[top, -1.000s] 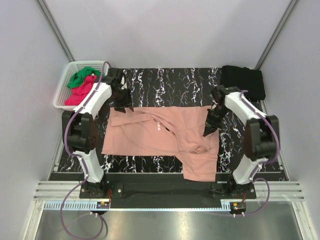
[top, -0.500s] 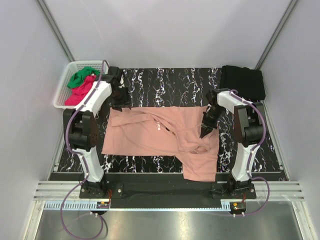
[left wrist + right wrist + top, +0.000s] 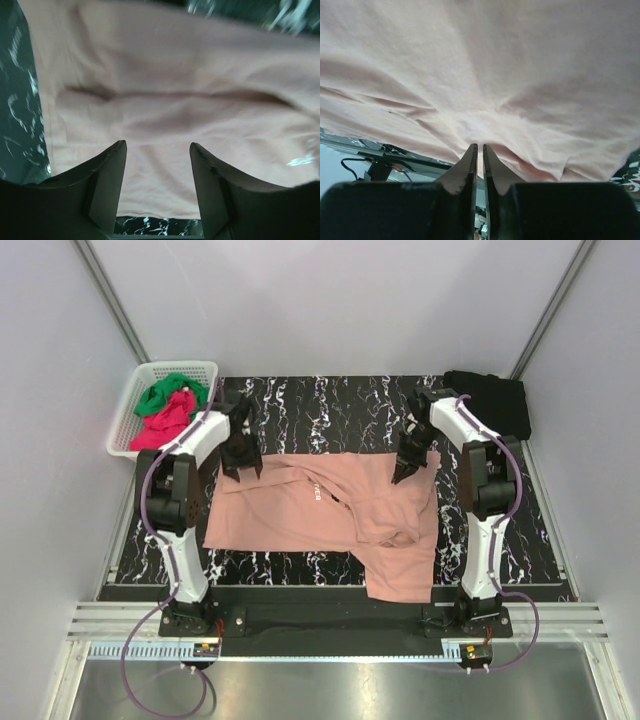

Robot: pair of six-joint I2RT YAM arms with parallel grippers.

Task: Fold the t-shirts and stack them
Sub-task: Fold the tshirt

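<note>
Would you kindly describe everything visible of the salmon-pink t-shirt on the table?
The salmon-pink t-shirt is soft, matte cloth, spread crumpled across the black marbled table, small white text on its chest. One flap reaches the near edge at right. The right gripper hovers shut and empty over its right part; the left gripper stands open over its far left corner.

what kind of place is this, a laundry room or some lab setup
Most likely a robot test booth in a lab: plain white panel walls on metal posts, a left arm and right arm bolted to a base plate, a salmon t-shirt spread on a marbled mat.
</note>
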